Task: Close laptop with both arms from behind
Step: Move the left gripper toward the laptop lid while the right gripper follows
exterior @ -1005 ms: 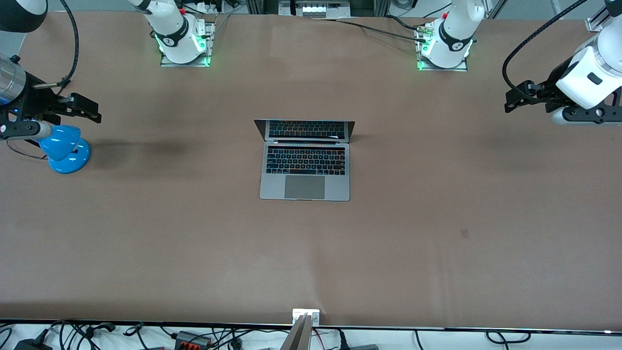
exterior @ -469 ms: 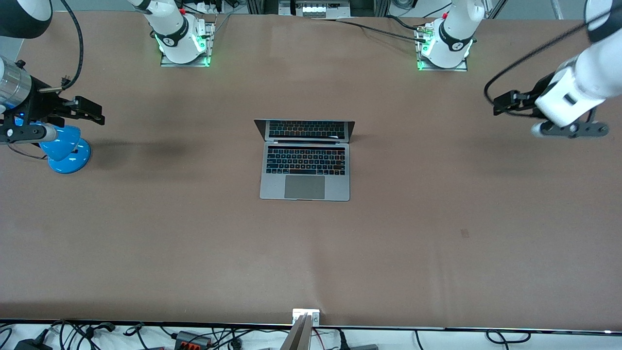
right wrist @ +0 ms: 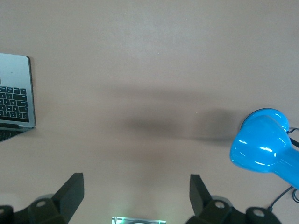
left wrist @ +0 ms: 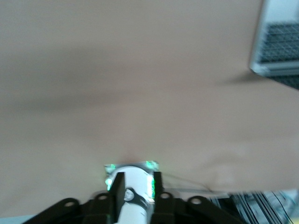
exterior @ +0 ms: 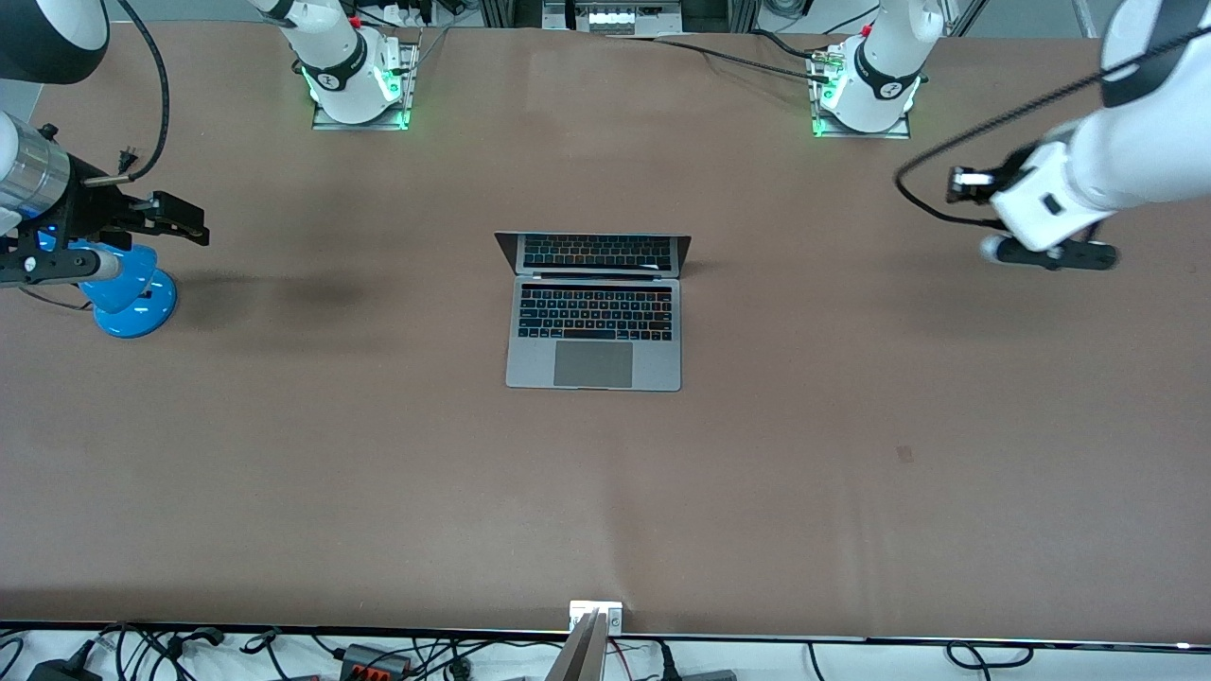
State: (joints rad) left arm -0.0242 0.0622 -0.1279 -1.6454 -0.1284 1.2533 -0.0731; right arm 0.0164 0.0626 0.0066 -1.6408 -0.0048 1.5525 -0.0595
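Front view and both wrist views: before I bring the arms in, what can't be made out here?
- Slim grey metal laptop: the lid's back faces away from the front view; each wrist view cuts it off at an edge.
- Left gripper: blurred in the front view, fingertips at the bottom of the left wrist view.
- Blue desk lamp: partly covered by the right gripper in the front view.

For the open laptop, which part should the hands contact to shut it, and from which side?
Likely the lid's top edge of the laptop, approached from the robots' base side: the screen stands open facing the front camera, hinged above the keyboard. The left hand and right hand hover apart from it, toward the table ends.
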